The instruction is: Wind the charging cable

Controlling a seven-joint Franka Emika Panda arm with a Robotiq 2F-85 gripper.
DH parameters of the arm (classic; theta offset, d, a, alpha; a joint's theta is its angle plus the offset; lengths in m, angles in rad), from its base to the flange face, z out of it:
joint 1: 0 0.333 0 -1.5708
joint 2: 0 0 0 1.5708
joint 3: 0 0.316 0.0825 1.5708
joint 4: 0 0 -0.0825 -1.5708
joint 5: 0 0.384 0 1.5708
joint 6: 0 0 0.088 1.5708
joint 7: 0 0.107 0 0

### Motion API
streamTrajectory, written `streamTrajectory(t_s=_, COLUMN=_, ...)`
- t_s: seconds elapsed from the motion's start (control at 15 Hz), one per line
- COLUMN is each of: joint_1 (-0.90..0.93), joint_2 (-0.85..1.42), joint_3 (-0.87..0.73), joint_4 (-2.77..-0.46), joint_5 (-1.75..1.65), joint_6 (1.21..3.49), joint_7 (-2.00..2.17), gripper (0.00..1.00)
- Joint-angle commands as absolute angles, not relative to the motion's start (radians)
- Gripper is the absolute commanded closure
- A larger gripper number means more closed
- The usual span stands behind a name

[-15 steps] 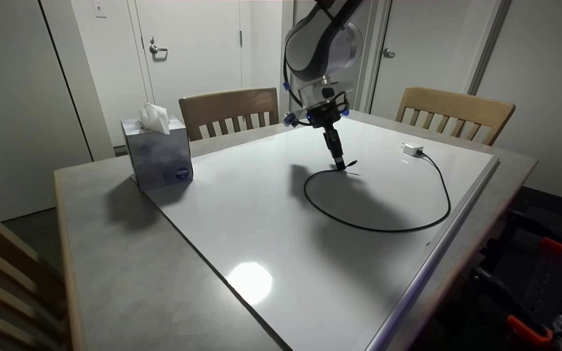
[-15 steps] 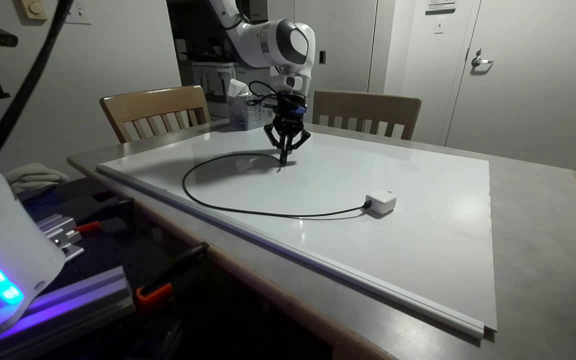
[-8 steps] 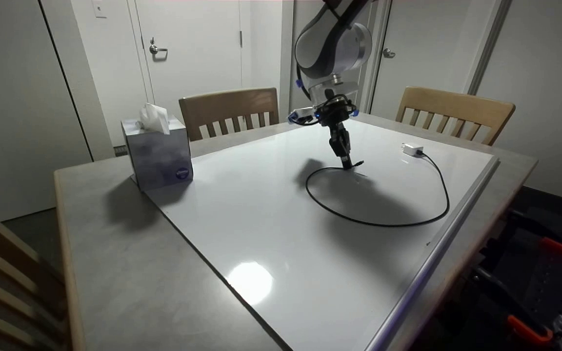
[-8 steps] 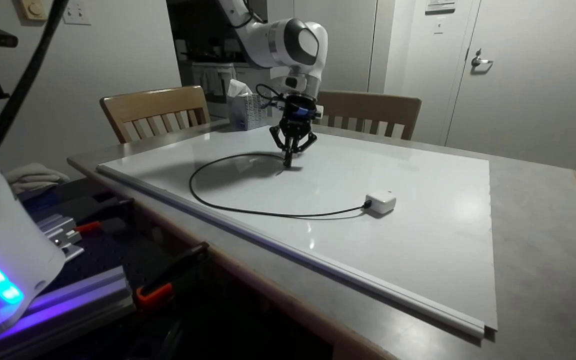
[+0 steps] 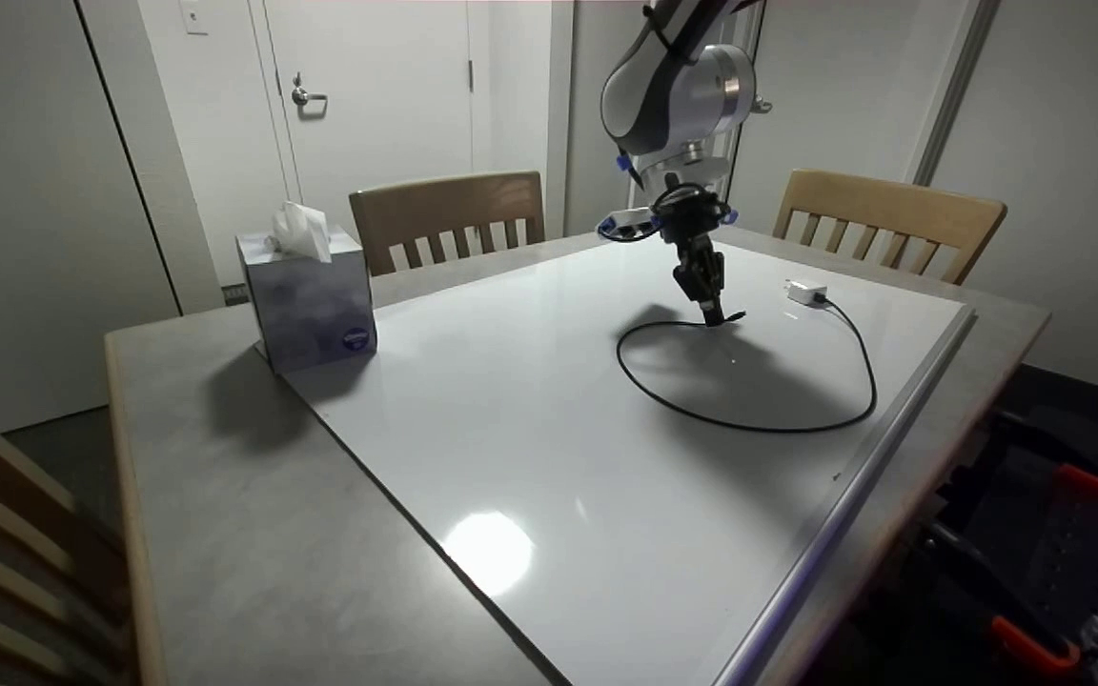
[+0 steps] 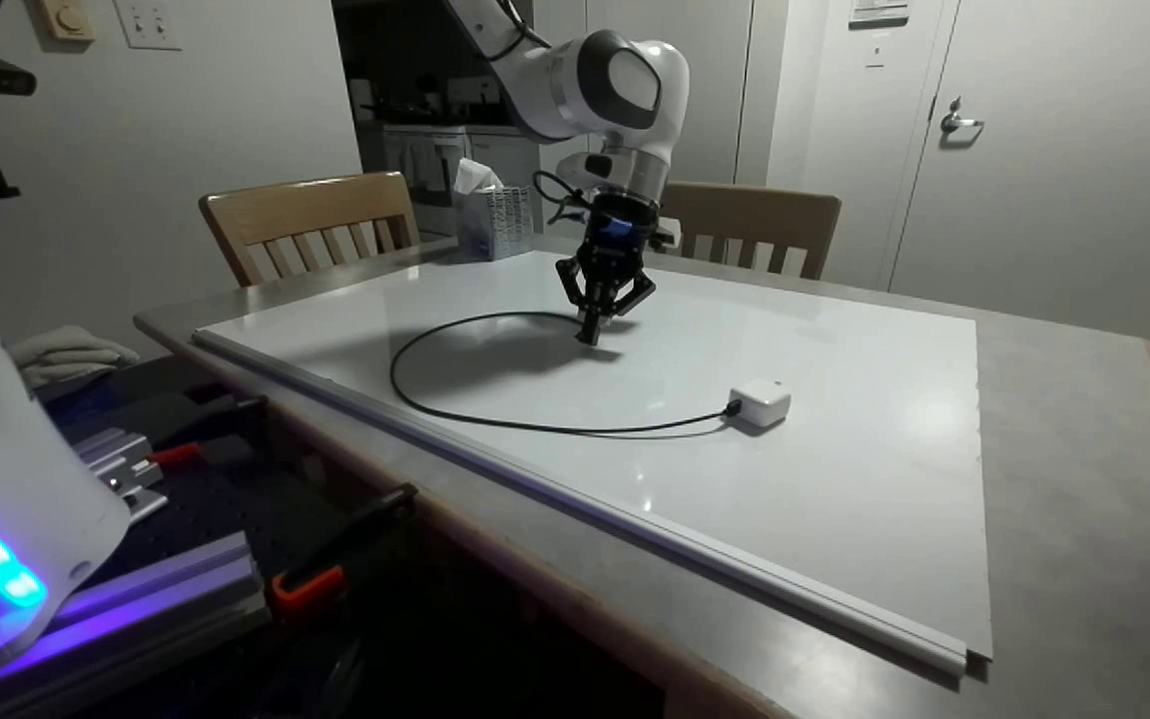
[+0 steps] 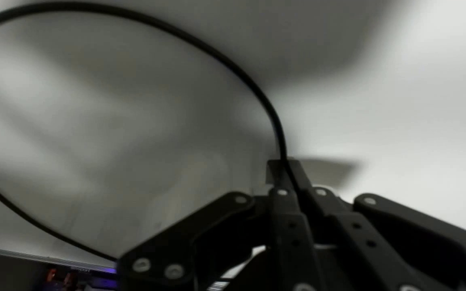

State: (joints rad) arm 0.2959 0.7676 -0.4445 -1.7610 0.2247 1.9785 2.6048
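The charging cable is a thin black cord lying in a wide open loop, seen in both exterior views [image 5: 749, 428] [image 6: 535, 428]. Its far end runs into a white plug block [image 5: 806, 292], which also shows in an exterior view [image 6: 761, 402]. My gripper [image 5: 714, 318] is shut on the cable near its free end, fingertips close to the white board; it also shows in an exterior view [image 6: 588, 335]. A short tip of the cable sticks out beyond the fingers. In the wrist view the cable [image 7: 233, 66] runs between the closed fingertips [image 7: 284, 165]. The plug block is out of the wrist view.
The white board [image 5: 473, 410] lies on a grey table [image 5: 254, 553], with a raised metal rail [image 5: 844, 519] along one edge. A tissue box [image 5: 311, 300] stands at a board corner. Wooden chairs [image 5: 454, 210] [image 6: 310, 220] stand round the table.
My gripper has moved toward the plug block, to the right in both exterior views, dragging the cable end along. The cable loop has become smaller. The plug block has stayed in place.
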Motion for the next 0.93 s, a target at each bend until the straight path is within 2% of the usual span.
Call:
streamTrajectory(t_s=0.0, joint_1=0.297, joint_2=0.768, joint_3=-0.445, joint_4=-1.761, joint_5=0.225, joint_6=1.978, joint_7=2.605, gripper=0.96)
streamTrajectory(t_s=0.07, joint_1=0.298, joint_2=0.768, joint_3=-0.445, joint_4=-1.761, joint_5=0.225, joint_6=1.977, joint_7=2.605, gripper=0.99)
streamTrajectory(t_s=0.53, joint_1=0.31, joint_2=0.749, joint_3=-0.467, joint_4=-1.805, joint_5=0.301, joint_6=2.002, joint_7=2.604, gripper=0.99)
streamTrajectory(t_s=0.6, joint_1=0.313, joint_2=0.75, joint_3=-0.472, joint_4=-1.808, joint_5=0.315, joint_6=2.002, joint_7=2.604, gripper=0.91)
streamTrajectory(t_s=0.67, joint_1=0.31, joint_2=0.745, joint_3=-0.471, joint_4=-1.812, joint_5=0.319, joint_6=2.002, joint_7=2.604, gripper=0.71)
streamTrajectory(t_s=0.87, joint_1=0.31, joint_2=0.738, joint_3=-0.473, joint_4=-1.823, joint_5=0.327, joint_6=2.003, joint_7=2.604, gripper=0.5)
